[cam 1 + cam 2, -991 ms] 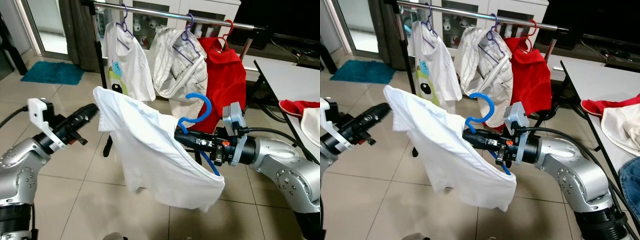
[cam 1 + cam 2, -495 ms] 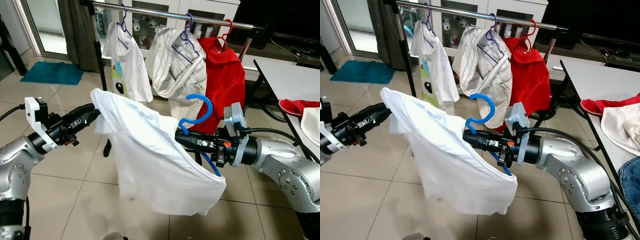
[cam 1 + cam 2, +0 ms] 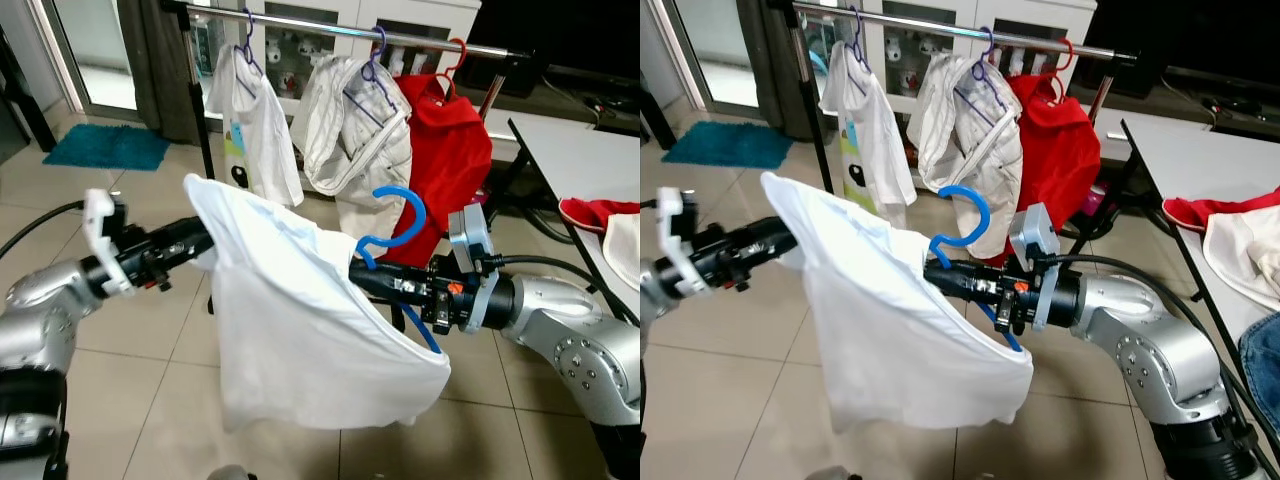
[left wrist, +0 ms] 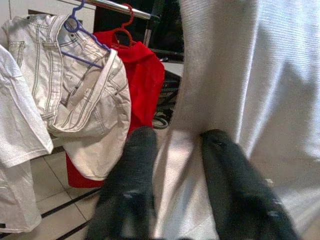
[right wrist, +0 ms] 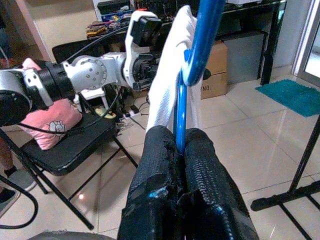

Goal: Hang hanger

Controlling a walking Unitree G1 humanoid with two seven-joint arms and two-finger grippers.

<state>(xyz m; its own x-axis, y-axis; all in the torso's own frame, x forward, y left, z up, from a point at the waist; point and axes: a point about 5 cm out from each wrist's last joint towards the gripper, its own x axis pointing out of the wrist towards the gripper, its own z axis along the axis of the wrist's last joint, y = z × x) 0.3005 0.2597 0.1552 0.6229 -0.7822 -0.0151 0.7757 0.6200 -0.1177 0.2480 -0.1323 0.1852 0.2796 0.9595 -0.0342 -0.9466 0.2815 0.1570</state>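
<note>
My right gripper (image 3: pixel 362 277) clamps the blue hanger (image 3: pixel 395 236) below and in front of the rail (image 3: pixel 350 25), hook upward. My left gripper (image 3: pixel 200 235) is open around the edge of the white shirt (image 3: pixel 300 330) draped across; right arm is nearer the rail.

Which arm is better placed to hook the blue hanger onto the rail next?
Right, probably. The right gripper is shut on the blue hanger, hook upward, facing the rail. The left gripper only meets the white shirt at its far shoulder.
</note>
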